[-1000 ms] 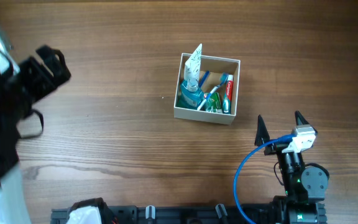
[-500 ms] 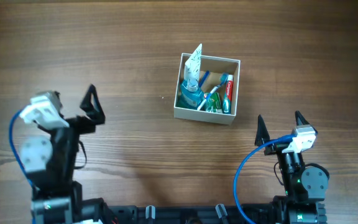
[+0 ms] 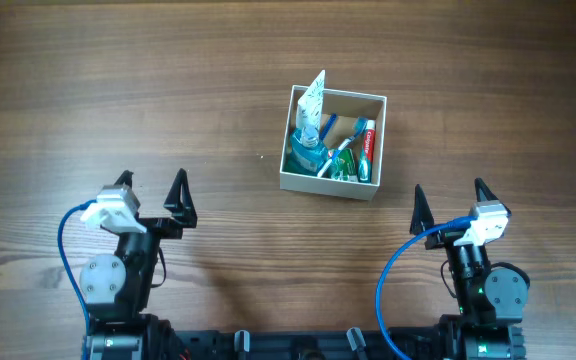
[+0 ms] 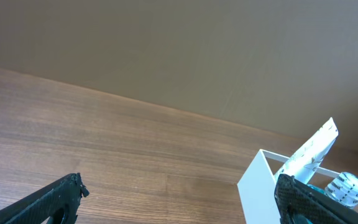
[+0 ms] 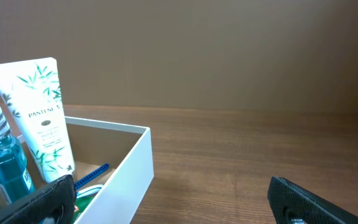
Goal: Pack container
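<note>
The container (image 3: 328, 187) is a square white box with a brown inside, standing right of the table's middle. It holds a white Pantene tube (image 3: 311, 101) standing upright, a teal mouthwash bottle (image 3: 304, 155), a toothpaste tube (image 3: 367, 148) and green and blue items. My left gripper (image 3: 152, 187) is open and empty at the front left, well away from the box. My right gripper (image 3: 450, 196) is open and empty at the front right, just beyond the box's near right corner. The box also shows in the left wrist view (image 4: 257, 186) and the right wrist view (image 5: 129, 165).
The wooden table (image 3: 168, 90) runs all around the box. A blue cable (image 3: 393, 275) loops by the right arm base and another (image 3: 68, 235) by the left arm base. A brown wall (image 5: 229, 50) stands behind the table.
My left arm has swung in from the far left edge and settled at the front left with its gripper open. The right arm and the box have not moved.
</note>
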Controlling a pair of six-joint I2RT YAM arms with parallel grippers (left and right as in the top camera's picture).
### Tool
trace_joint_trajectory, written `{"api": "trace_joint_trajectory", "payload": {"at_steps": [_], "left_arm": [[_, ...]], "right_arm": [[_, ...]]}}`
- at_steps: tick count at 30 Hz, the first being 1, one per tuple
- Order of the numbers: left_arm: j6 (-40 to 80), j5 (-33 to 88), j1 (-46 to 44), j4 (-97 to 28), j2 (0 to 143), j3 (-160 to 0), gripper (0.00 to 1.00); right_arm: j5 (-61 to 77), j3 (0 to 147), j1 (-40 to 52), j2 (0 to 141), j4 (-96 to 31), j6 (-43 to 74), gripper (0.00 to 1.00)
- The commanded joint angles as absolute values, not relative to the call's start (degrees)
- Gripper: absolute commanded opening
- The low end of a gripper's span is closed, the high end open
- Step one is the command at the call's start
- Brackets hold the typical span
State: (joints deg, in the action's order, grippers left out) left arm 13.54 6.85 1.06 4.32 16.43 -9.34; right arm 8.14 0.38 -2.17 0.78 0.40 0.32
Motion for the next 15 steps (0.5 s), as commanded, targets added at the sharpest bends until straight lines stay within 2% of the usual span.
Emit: {"api": "trace_joint_trajectory", "payload": {"at_steps": [1, 11, 15], "left_arm": [[12.38, 6.13, 0.73, 4.08, 11.86, -5.45, 1.00], [12.36, 6.09, 0.75, 2.50, 0.21, -0.32, 1.00], [12.38, 6.11, 0.73, 3.49, 0.14, -0.32, 1.00]], "right_arm": [[8.67, 0.30, -1.83, 0.21, 0.62, 0.16, 1.00], [8.67, 0.30, -1.83, 0.21, 0.62, 0.14, 1.00], [8.67, 0.30, -1.83, 0.21, 0.62, 0.14, 1.00]]}}
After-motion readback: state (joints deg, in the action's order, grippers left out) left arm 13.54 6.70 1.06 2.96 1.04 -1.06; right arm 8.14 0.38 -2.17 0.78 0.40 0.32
